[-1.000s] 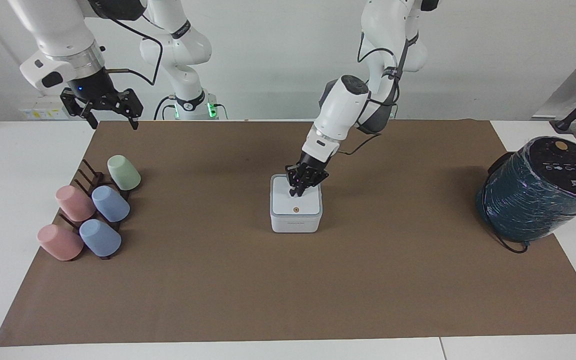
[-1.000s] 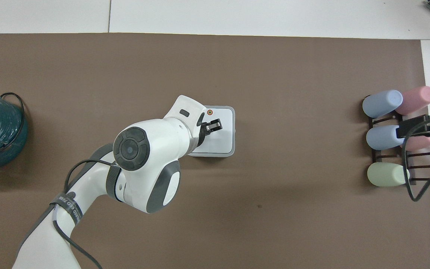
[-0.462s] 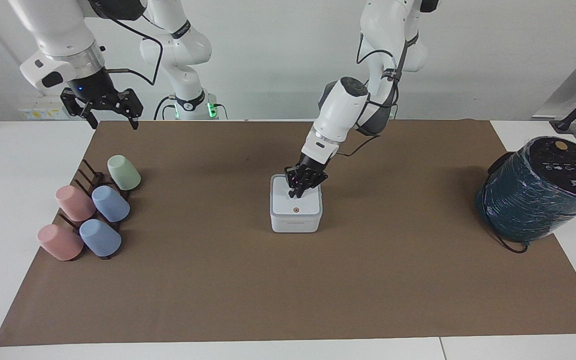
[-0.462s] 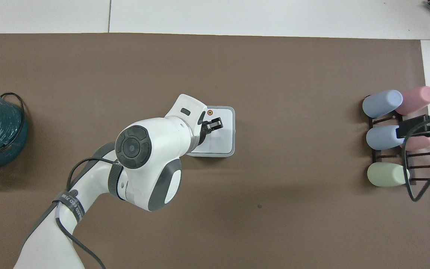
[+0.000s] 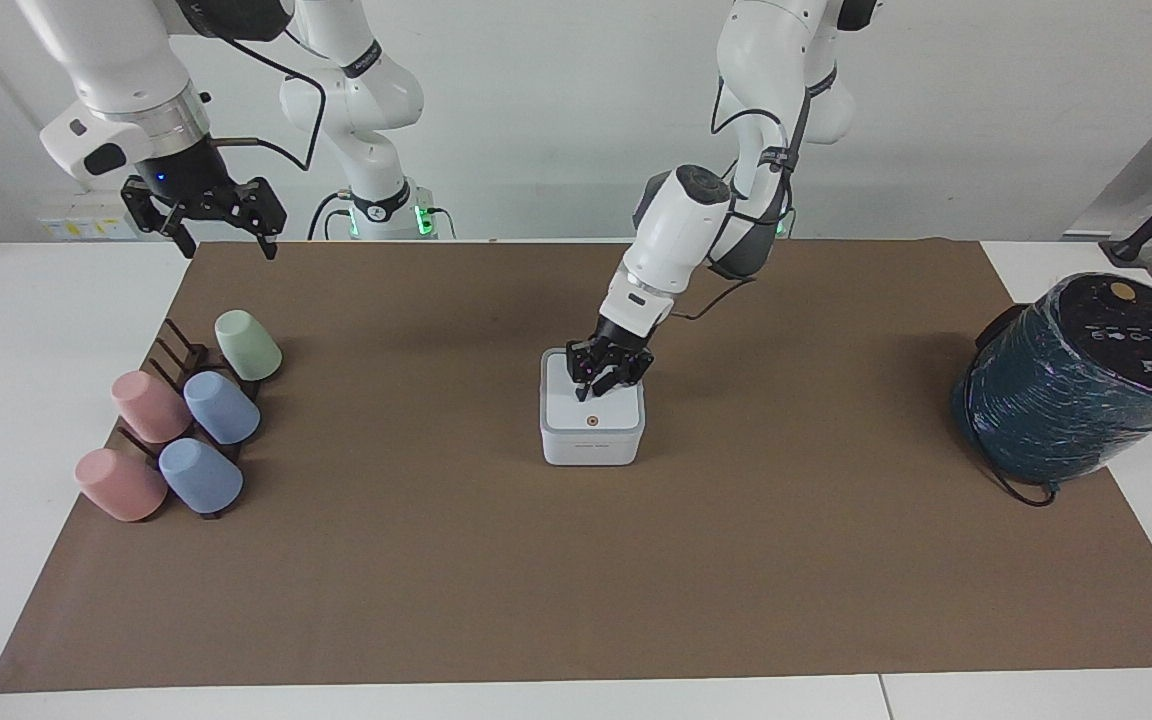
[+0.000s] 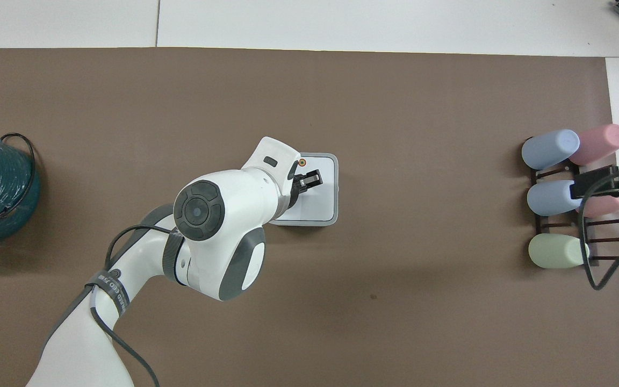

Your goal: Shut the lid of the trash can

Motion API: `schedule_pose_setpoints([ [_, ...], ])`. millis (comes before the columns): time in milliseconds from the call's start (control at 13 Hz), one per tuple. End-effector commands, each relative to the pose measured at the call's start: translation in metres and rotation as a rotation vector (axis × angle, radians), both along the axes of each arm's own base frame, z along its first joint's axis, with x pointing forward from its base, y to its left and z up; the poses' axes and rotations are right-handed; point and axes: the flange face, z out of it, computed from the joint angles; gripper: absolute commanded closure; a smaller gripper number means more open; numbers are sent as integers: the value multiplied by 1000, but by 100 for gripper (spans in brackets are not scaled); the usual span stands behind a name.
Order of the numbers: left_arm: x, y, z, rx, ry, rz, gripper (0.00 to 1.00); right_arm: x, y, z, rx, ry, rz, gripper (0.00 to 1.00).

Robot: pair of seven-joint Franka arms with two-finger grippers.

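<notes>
The trash can [image 5: 591,448] is a small white square box in the middle of the brown mat. Its lid [image 5: 604,412] lies flat on top with the orange dot facing up; the blue strip is hidden. My left gripper [image 5: 596,385] points down over the part of the lid nearer the robots, fingers part open, tips at the lid's surface. In the overhead view the left gripper [image 6: 309,180] sits over the lid [image 6: 317,201] and the arm covers one corner of the trash can [image 6: 335,188]. My right gripper [image 5: 224,238] waits, open and empty, in the air over the mat's corner near the cups.
A dark rack [image 5: 176,352] with several pastel cups [image 5: 221,405] stands toward the right arm's end. A large dark teal wrapped cylinder [image 5: 1076,375] with a cable stands toward the left arm's end. The right gripper [image 6: 605,185] hangs over the cups in the overhead view.
The left arm's elbow and wrist have shifted slightly toward the right arm's end, with the gripper staying over the lid. The lid has stayed flat. The right arm has not moved.
</notes>
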Motion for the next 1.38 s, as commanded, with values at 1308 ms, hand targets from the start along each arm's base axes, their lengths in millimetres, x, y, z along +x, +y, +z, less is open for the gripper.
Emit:
schedule_pose_setpoints([
  [1308,88,160,158,286,215,-56,50,-5,1,1,22,-6,-13,0],
])
